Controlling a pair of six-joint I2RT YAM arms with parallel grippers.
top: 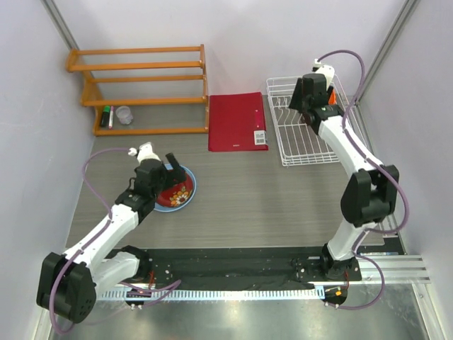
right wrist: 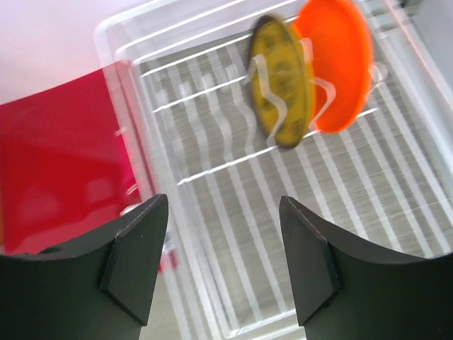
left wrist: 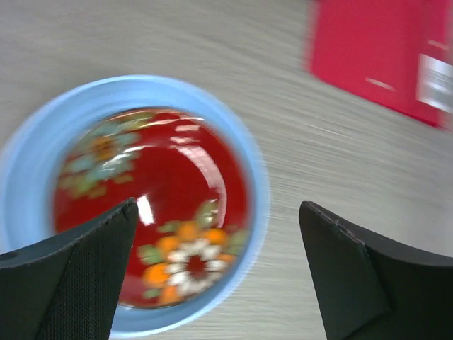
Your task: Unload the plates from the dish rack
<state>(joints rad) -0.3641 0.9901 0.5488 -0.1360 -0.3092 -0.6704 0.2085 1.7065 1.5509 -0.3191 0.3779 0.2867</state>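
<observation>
The red floral plate (top: 178, 193) lies on the light blue plate (top: 191, 185) on the table at the left; both also show in the left wrist view, red (left wrist: 148, 191) inside the blue rim (left wrist: 256, 177). My left gripper (top: 172, 172) (left wrist: 218, 212) is open and empty above their back part. The yellow dark-rimmed plate (right wrist: 279, 81) and the orange plate (right wrist: 340, 60) stand upright together in the white wire dish rack (top: 301, 150) (right wrist: 233, 184). My right gripper (top: 303, 106) (right wrist: 223, 205) is open and empty over the rack, short of the two plates. The arm hides them in the top view.
A flat red folder (top: 237, 120) (right wrist: 49, 156) (left wrist: 375, 49) lies just left of the rack. An orange wooden shelf (top: 141, 85) stands at the back left with a marker and a small cup (top: 124, 115) on its lower level.
</observation>
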